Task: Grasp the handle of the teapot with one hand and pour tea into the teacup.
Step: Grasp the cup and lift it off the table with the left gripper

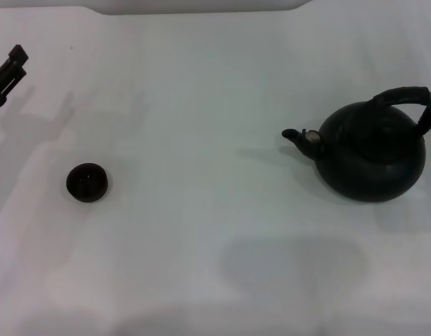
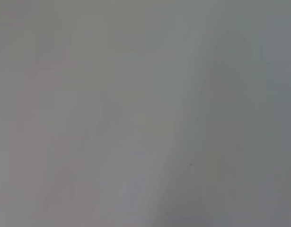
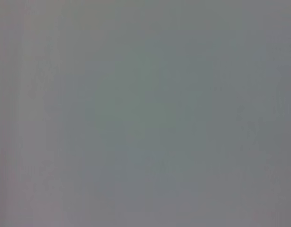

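Note:
The round matte black teapot (image 1: 373, 154) stands upright on the white table at the right of the head view. Its short spout (image 1: 299, 136) with a pale metal band points left. The thick black arched handle (image 1: 411, 101) rises over its top. The small black teacup (image 1: 87, 182) stands at the left, far from the teapot. My left gripper (image 1: 8, 73) shows at the far left edge, above and left of the teacup, away from both. The right gripper is out of view. No tea shows. Both wrist views show only plain grey surface.
The white table (image 1: 201, 105) spans the whole head view, with its far edge along the top. Soft shadows lie on it at the left and near the front middle.

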You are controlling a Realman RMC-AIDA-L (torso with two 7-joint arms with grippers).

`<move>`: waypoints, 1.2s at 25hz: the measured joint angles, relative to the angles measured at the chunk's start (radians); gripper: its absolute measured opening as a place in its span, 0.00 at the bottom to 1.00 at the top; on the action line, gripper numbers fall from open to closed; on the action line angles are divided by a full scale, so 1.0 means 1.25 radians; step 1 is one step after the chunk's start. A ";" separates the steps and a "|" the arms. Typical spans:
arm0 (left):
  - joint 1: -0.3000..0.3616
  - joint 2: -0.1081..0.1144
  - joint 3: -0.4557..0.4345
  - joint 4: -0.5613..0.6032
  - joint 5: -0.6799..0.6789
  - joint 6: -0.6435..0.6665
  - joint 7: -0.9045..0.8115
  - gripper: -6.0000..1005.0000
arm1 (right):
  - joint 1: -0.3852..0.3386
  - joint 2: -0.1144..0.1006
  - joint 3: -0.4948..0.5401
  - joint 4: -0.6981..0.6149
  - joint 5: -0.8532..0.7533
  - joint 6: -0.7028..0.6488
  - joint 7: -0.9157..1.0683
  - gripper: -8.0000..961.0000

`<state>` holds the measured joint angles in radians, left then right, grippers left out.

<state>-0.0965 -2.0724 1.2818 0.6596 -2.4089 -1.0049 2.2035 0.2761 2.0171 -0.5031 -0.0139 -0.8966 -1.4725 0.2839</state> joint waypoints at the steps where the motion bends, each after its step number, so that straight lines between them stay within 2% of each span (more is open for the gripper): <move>1: -0.001 0.000 0.000 -0.001 0.000 0.000 0.000 0.77 | 0.000 0.000 0.000 0.000 0.000 0.000 0.000 0.92; 24: -0.005 0.000 0.006 -0.002 0.012 0.005 -0.023 0.77 | 0.000 -0.001 0.001 0.000 0.003 0.010 0.000 0.92; 27: 0.003 0.001 0.005 0.027 0.049 0.008 -0.061 0.77 | 0.000 -0.001 0.000 0.000 0.003 0.010 0.000 0.92; 30: 0.035 0.001 0.004 0.120 0.132 0.056 -0.144 0.77 | 0.000 -0.001 0.000 0.000 0.001 0.010 0.000 0.92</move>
<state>-0.0528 -2.0712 1.2867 0.8101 -2.2440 -0.9347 2.0230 0.2761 2.0155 -0.5029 -0.0138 -0.8951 -1.4601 0.2838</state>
